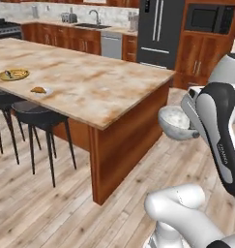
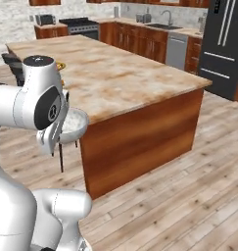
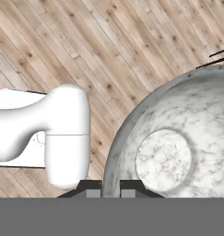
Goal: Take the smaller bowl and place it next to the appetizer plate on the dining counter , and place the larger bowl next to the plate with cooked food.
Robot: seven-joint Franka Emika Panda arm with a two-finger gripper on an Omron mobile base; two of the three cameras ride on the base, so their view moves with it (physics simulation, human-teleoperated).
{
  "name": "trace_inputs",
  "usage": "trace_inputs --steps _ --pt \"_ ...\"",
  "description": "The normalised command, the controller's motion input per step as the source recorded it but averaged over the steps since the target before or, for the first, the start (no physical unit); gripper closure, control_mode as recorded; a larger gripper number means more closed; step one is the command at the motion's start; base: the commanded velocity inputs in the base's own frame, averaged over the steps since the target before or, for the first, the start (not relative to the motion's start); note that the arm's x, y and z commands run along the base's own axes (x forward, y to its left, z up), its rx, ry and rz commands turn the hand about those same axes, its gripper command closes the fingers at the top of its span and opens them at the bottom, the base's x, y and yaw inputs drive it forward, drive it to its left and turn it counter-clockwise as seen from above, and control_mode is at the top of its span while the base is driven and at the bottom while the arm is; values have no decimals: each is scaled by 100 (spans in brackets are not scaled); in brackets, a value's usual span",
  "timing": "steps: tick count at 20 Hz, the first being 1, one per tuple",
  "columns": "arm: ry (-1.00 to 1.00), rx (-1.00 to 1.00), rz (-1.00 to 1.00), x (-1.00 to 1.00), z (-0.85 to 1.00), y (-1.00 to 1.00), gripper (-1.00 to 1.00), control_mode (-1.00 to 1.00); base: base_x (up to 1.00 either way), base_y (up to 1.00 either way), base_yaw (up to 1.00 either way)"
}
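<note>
We carry the smaller bowl clamped by its rim, off the corner of the dining counter.

In the hand view the gripper has its fingertips drawn narrow on the rim, the far edge cut off by the frame. From the base views the bowl hangs above the wood floor, half hidden by our arm. The plate with cooked food sits far along the counter near the black stools; a smaller plate is beside it. Lettering on the arm reads FRANKA.
</note>
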Motion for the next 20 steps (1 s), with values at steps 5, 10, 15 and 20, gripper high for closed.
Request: trace_inputs --steps 5,10,15,20 --pt "0 0 0 0 0 0 100 100 0 100 -49" --pt "0 0 0 0 0 0 100 100 0 100 -48" --pt "0 0 0 0 0 0 100 100 0 100 -46" --pt "0 0 0 0 0 0 100 100 -2 100 -41"
